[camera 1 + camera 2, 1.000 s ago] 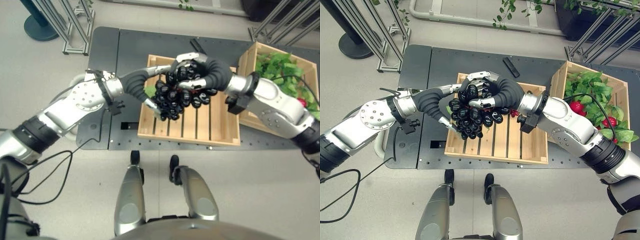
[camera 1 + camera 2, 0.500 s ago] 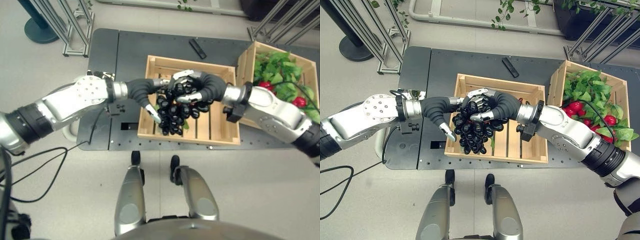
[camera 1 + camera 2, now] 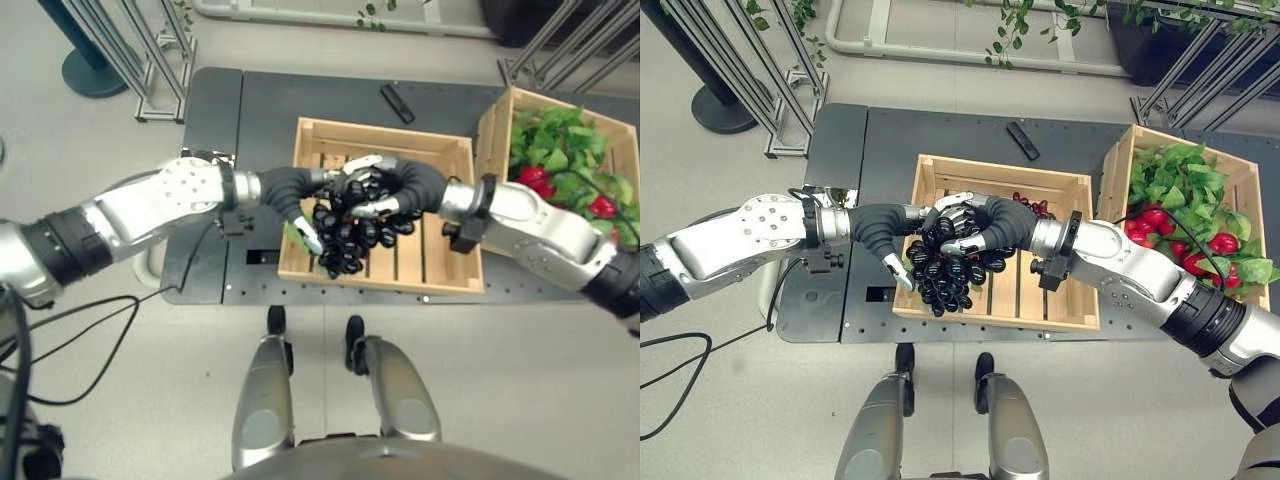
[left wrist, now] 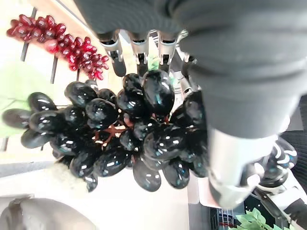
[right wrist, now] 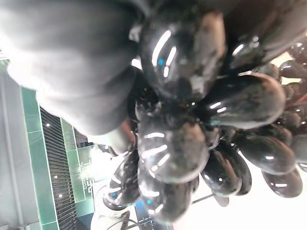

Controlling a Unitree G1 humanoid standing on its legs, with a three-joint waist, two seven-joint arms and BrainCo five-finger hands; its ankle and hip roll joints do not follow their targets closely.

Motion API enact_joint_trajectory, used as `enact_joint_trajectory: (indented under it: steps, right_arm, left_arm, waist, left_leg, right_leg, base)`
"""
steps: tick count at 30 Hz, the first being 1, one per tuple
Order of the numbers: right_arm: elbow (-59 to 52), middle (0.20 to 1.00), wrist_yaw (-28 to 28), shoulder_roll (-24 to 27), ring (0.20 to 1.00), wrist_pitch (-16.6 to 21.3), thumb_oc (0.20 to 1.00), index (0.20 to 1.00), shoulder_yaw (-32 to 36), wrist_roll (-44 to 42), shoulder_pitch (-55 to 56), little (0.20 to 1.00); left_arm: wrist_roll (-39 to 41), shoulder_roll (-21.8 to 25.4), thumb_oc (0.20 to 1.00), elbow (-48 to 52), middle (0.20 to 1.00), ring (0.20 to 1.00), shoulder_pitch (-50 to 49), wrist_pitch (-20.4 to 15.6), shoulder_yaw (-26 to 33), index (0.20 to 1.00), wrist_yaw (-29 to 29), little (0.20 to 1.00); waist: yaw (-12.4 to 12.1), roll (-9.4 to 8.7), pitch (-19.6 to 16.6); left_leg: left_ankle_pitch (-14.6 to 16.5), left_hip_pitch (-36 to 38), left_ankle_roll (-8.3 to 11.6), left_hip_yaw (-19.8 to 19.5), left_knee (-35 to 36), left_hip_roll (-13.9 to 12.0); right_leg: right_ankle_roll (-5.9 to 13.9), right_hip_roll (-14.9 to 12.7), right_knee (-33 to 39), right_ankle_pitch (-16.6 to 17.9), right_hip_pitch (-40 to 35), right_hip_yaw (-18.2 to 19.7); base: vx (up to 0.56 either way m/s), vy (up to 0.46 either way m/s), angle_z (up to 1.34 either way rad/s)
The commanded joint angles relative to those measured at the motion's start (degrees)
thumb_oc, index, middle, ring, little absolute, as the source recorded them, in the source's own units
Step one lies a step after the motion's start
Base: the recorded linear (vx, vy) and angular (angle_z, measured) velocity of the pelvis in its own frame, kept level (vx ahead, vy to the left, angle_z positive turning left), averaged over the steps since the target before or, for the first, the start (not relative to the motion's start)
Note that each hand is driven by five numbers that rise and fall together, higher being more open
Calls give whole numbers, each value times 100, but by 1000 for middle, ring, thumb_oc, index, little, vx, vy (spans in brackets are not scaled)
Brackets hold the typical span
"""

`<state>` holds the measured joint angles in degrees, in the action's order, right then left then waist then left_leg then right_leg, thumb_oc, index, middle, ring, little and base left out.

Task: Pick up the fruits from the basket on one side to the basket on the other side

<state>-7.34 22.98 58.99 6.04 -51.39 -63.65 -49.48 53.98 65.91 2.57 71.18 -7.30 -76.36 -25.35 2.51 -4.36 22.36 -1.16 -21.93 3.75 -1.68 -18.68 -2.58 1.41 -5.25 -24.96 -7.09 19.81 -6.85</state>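
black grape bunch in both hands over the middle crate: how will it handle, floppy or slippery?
Probably floppy: the black grape bunch sags below the left robot hand and right robot hand. Glossy skins suggest slipperiness. Loose grapes would likely roll.

Two crates [image 3: 992, 180] [image 3: 1114, 165], two grape bunches [image 3: 950, 268] [image 4: 60, 40] (black, red).
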Motion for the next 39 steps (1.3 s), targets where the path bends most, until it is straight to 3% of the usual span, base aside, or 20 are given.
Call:
enact_joint_trajectory:
  steps: [1,6,13,32,39]
  right_arm:
    - [-353,200,-15,-508,200,421,200,200,134,-158,-725,200]
    - [-309,200,-93,-647,200,437,200,200,-79,-127,-944,200]
    - [-290,200,-123,-721,200,471,200,200,-285,-125,-1188,200]
    - [-3,200,-295,-928,200,647,200,200,-620,-4,-2199,200]
    - [90,200,-384,-857,200,755,200,200,-375,55,-2293,200]
  left_arm:
    - [471,-528,1000,416,1000,1000,295,-30,-158,1000,-397,1000]
    - [796,-987,1000,429,1000,1000,247,325,-386,1000,-501,1000]
    - [905,-1235,1000,397,1000,1000,189,452,-386,1000,-492,1000]
    - [929,-1468,1000,321,1000,1000,241,477,-386,1000,-477,1000]
    - [861,-1418,1000,264,1000,1000,255,370,-386,1000,-421,1000]
  waist:
    - [136,-73,-118]
    - [210,-40,-95]
    - [271,18,-106]
    - [266,12,-187]
    - [210,-65,-221]
  left_leg:
    - [269,-14,117,-170,-240,-160]
    - [278,-9,108,-175,-246,-160]
    - [281,-9,105,-188,-230,-160]
    - [299,-15,101,-163,-244,-158]
    - [283,-8,98,-160,-215,-159]
  right_leg:
    - [667,-364,551,500,-127,152]
    - [675,-358,546,495,-133,179]
    - [683,-351,542,494,-125,191]
    - [684,-363,560,525,-100,213]
    - [682,-363,571,525,-119,204]
  base:
    - [0,0,0]
    - [0,0,0]
    - [0,0,0]
    - [0,0,0]
    - [0,0,0]
